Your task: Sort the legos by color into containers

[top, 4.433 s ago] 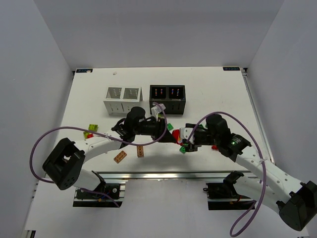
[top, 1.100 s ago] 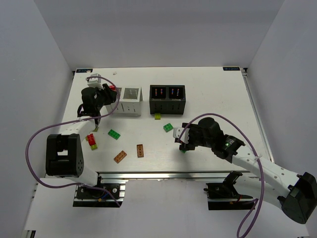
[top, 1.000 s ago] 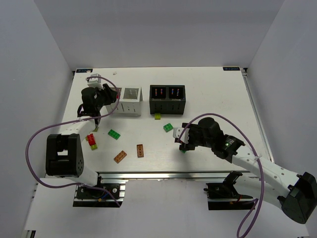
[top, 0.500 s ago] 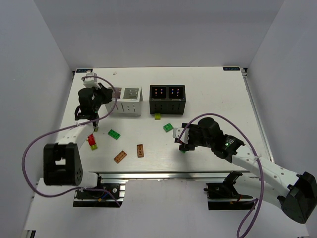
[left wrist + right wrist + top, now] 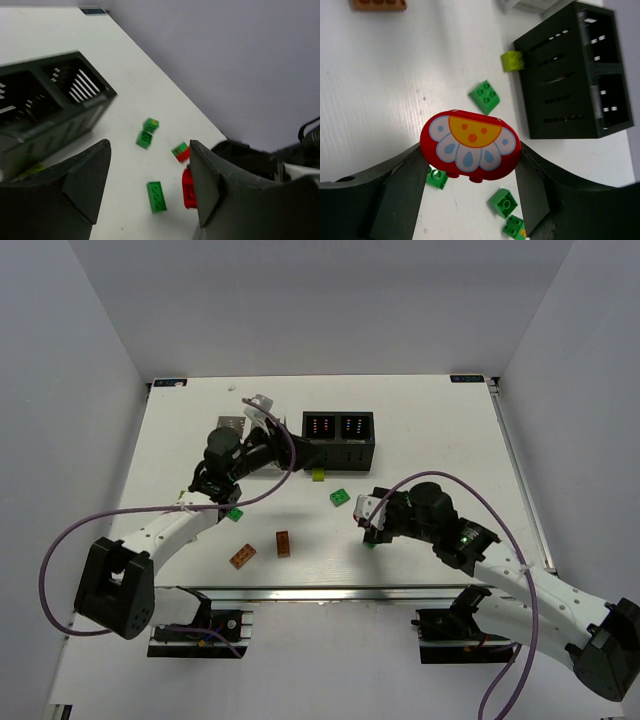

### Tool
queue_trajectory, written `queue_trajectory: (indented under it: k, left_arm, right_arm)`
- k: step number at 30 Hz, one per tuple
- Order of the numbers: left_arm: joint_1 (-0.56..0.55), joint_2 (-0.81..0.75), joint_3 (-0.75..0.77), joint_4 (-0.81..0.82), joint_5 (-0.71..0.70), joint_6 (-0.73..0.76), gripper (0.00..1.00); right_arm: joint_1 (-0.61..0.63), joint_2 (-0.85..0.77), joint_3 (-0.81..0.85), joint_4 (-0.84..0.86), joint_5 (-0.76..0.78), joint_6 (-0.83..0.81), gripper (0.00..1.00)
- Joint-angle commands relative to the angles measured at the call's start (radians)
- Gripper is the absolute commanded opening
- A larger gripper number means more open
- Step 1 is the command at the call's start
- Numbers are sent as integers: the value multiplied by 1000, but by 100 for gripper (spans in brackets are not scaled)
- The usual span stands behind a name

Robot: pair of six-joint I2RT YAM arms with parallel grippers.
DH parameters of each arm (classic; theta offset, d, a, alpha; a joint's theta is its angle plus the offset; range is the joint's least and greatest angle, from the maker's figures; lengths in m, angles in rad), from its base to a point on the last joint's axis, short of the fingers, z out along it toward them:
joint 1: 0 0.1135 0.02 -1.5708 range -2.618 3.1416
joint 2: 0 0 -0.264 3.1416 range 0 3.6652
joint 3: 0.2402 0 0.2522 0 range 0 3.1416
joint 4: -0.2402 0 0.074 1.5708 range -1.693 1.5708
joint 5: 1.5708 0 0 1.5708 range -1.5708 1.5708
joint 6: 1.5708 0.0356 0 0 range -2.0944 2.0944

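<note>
My right gripper (image 5: 374, 521) is shut on a red oval lego with a flower print (image 5: 470, 145), held well above the table with green legos (image 5: 502, 201) under it. My left gripper (image 5: 285, 448) is open and empty, over the white container (image 5: 232, 423), which it mostly hides, and points toward the black container (image 5: 338, 438). In the left wrist view the gripper (image 5: 150, 185) frames a green lego (image 5: 158, 196) and the red lego (image 5: 189, 189). A yellow-green lego (image 5: 318, 475) lies against the black container's front.
A green lego (image 5: 340, 497) lies mid-table and another (image 5: 235, 512) sits beside the left arm. Two brown-orange legos (image 5: 283, 543) (image 5: 242, 556) lie near the front edge. A green-and-red lego (image 5: 180, 151) sits near the right gripper.
My left arm has swung right from the white container's left side to above it, toward the black container. My right gripper has barely moved and still holds the red lego.
</note>
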Motion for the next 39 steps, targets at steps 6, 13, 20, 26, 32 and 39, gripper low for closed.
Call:
queue_trajectory:
  k: [6,13,20,26,32,39]
  left_arm:
    - [-157,108,-1,24,126,-73,80]
    - [-266,151,-1,30,140,-65,81]
    - [-313,171,8,9,152,-45,80]
    - [-332,190,24,-28,160,-32,77]
    - [-336,211,24,0,167,-42,70]
    - [-336,197,13,40,170,-61,68]
  right_arm:
    - [-43,-129,-45,205,9,88,0]
    - [-52,-130,-57,250,37,123,0]
    - [-50,-126,-62,254,32,123,0]
    - [-50,-123,-63,256,28,123,0]
    - [-50,-118,-62,247,9,119,0]
    - [-50,-106,-57,219,-47,114,0]
